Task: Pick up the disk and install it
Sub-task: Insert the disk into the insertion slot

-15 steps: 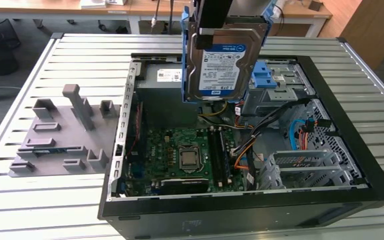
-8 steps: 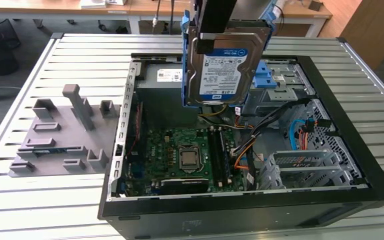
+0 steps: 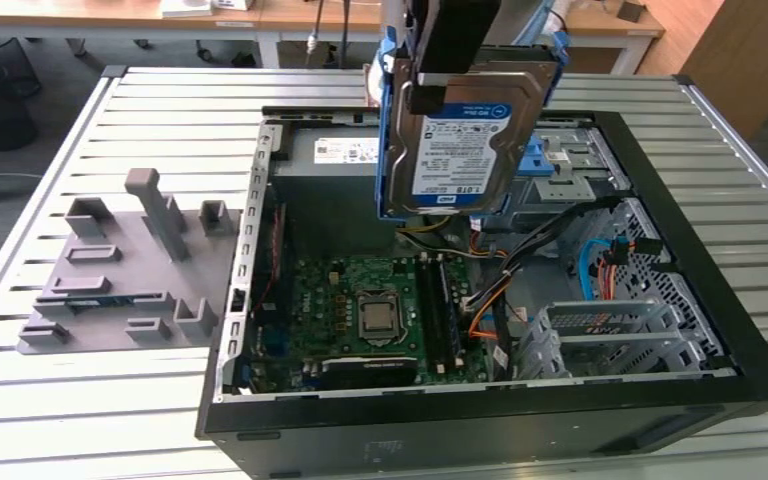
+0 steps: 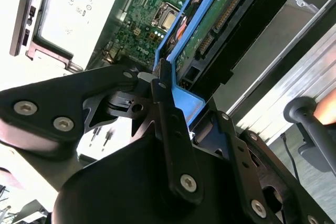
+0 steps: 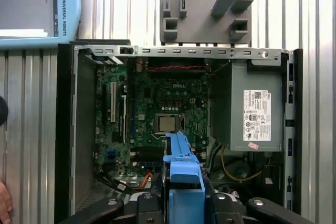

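Disk: we see it [image 3: 471, 140] held upright in the air above the open computer case [image 3: 491, 405], its white-and-blue label facing the exterior camera.
Blue bracket: it frames the disk's edges [image 3: 387, 150]; in the first wrist view it [image 5: 184, 182] sits between the black gripper parts, over the motherboard.
Gripper: it [image 3: 435, 80] is clamped on the upper end of the disk; in the second wrist view we see one of its fingers [image 4: 165, 108] pressed against the bracket's blue edge.
Computer case: it lies on its side with the panel off, on the slatted metal table [image 3: 91, 420].
Motherboard: it [image 3: 364, 305] lies exposed on the case floor, below the hanging disk.
Drive cage: the grey metal cage [image 3: 584, 150] stands down in the case, well below the disk, towards the exterior view's right.
Power supply: we see the grey box [image 5: 252, 108] inside the case, next to the motherboard.
Grey fixture: it [image 3: 117, 280] rests on the table beside the case, on the exterior view's left.
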